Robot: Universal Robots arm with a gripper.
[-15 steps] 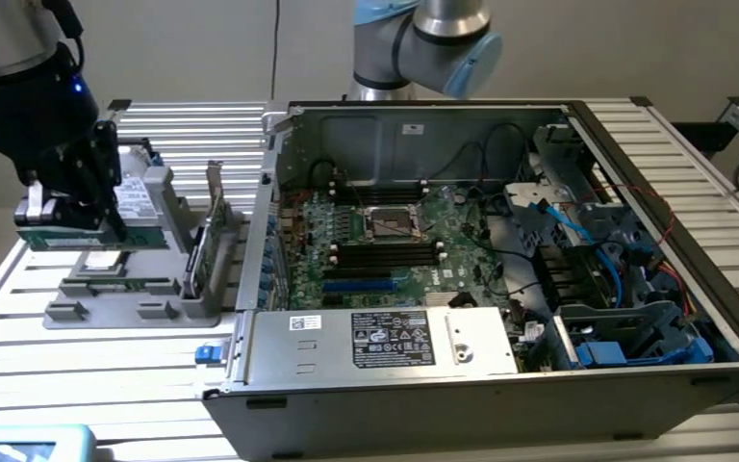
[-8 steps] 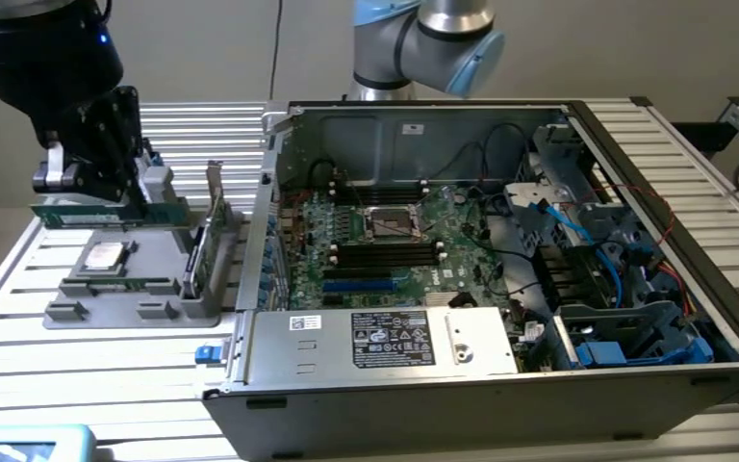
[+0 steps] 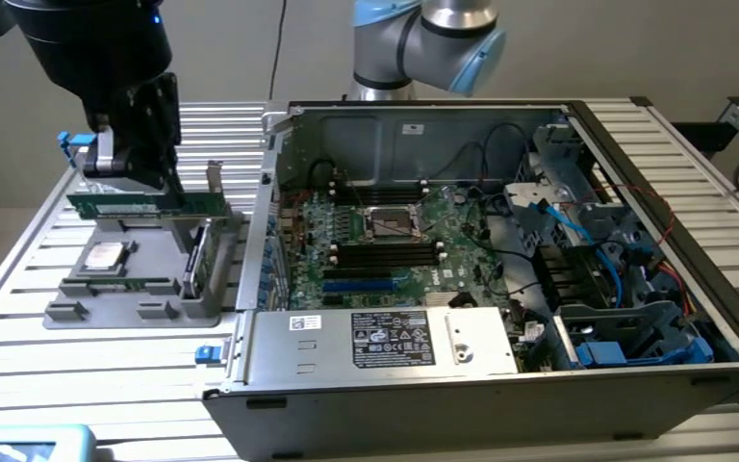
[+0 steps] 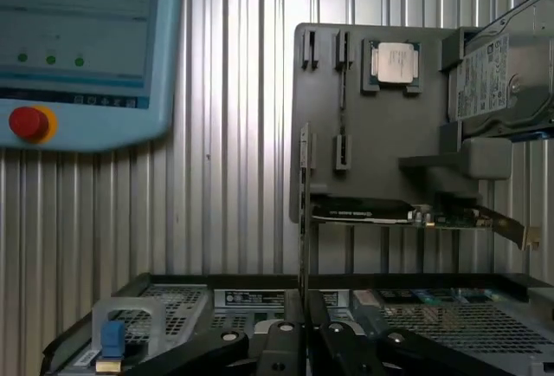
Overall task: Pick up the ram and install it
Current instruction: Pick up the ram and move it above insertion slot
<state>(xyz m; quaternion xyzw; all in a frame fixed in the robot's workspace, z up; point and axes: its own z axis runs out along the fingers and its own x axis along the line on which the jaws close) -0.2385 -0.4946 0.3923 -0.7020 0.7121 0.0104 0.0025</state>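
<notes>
My gripper [image 3: 132, 183] hangs over the grey parts holder [image 3: 93, 313] at the exterior view's left, shut on the ram [image 3: 113, 204]. The ram is a long green stick held level just above the holder. In the wrist view the ram [image 4: 304, 211] shows edge-on as a thin strip reaching out from between the black fingers [image 4: 281, 346]. The open computer case [image 3: 677, 289] lies to the exterior view's right of the holder. Its motherboard [image 3: 460, 217] faces up, with long black memory slots [image 3: 383, 252] below the processor socket.
The holder [image 4: 381, 133] also carries a processor chip [image 4: 396, 62], an upright green expansion card [image 3: 205, 204] and a hard drive [image 4: 498, 81]. A teach pendant [image 4: 78, 47] with a red stop button [image 4: 28, 123] lies on the slatted metal table [image 3: 36, 366].
</notes>
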